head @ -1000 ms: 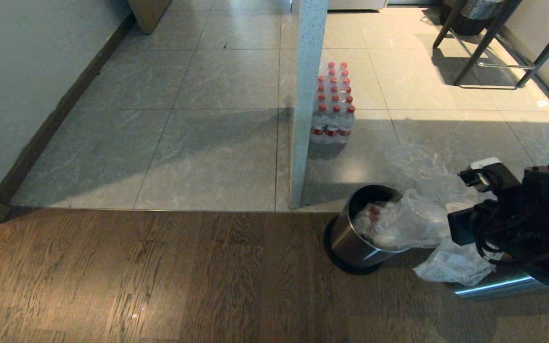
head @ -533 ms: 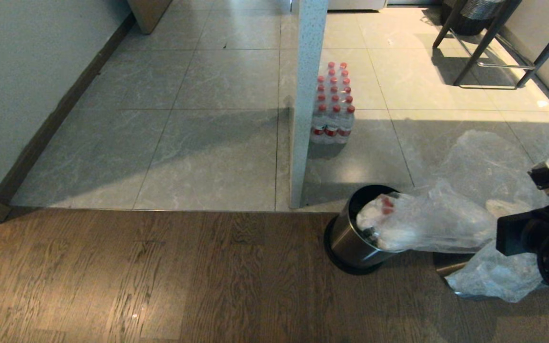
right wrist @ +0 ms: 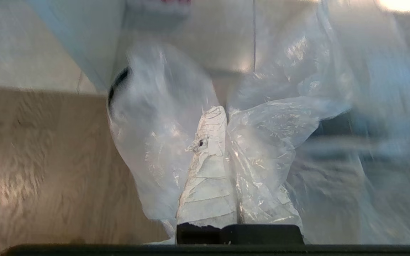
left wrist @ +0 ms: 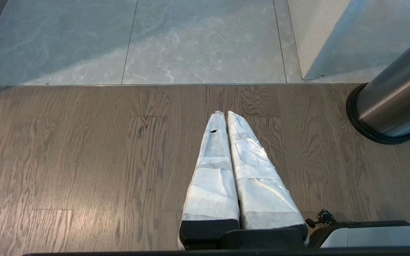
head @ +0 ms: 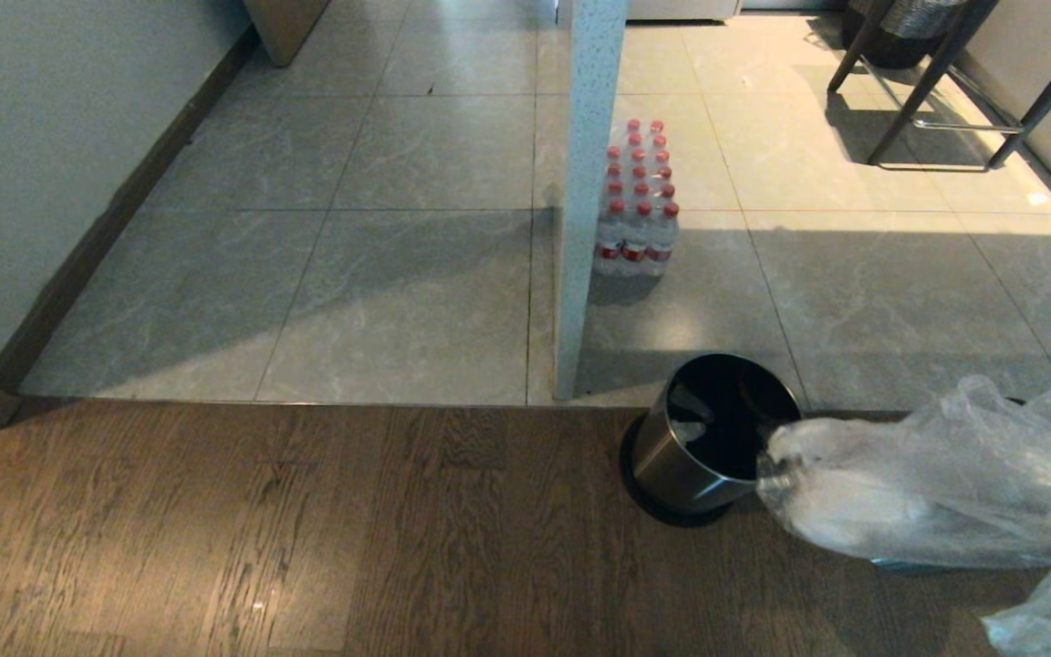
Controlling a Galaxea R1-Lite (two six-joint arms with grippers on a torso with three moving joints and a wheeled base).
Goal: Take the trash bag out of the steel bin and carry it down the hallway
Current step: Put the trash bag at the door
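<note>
- The bag point(head: 927, 484), thin clear plastic, hangs outside the bin point(head: 690, 456) and just to its right, above the wooden floor point(head: 306, 538); its near end overlaps the bin's rim in the head view, and whether it touches I cannot tell.
- The bin stands upright at the seam between wood and grey tiles point(head: 416, 301), its dark inside showing with only a pale scrap or glint in it.
- The right gripper point(right wrist: 226, 142) has its taped fingers point(right wrist: 208, 160) pinching a gathered fold of the bag's film; the arm itself is out of the head view.
- The left gripper point(left wrist: 226, 117) hangs over bare wood near the bin, fingers pressed together on nothing.
- Handling, as I judge it: the film is soft, limp and slippery, and it will sway and sag under its contents. The load looks light, pale crumpled stuff. A pinch on bunched film near the mouth holds best; a single layer could stretch or tear.
- Past a speckled pillar point(head: 589, 182) stands a shrink-wrapped pack of red-capped bottles point(head: 637, 205); their red labels are too small to read. No other writing is legible.
</note>
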